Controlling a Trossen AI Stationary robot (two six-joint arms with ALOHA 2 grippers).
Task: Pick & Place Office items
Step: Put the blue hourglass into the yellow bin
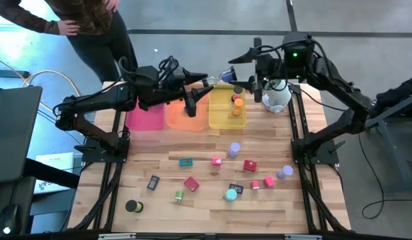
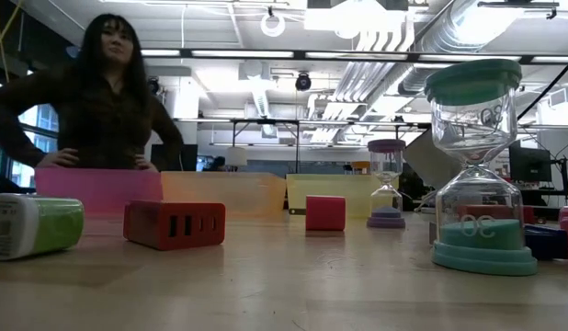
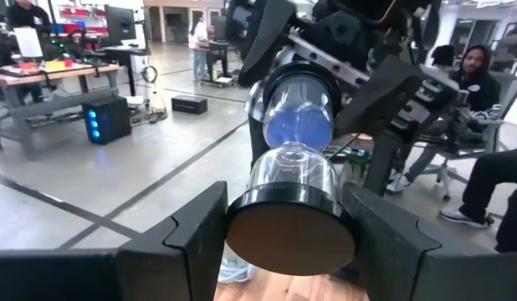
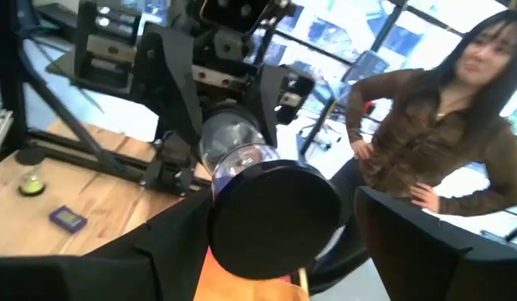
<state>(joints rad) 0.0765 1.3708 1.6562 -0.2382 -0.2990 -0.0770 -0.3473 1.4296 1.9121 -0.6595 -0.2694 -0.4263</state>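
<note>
Left gripper [image 1: 207, 82] clamps one black cap of a blue sand timer [image 1: 218, 78] — held sideways above the orange tray [image 1: 174, 117] and yellow tray [image 1: 223, 120]. Its long axis points at the right gripper [image 1: 237, 75], jaws spread around the far cap — not yet closed.

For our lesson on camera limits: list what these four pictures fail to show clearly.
- Hourglass middle: high view, see-through glass.
- Right claw contact with the hourglass: right wrist view, black end cap blocks it.
- Orange tray contents: high view, left arm overhead.
- Small items' labels: high view, too small.
</note>
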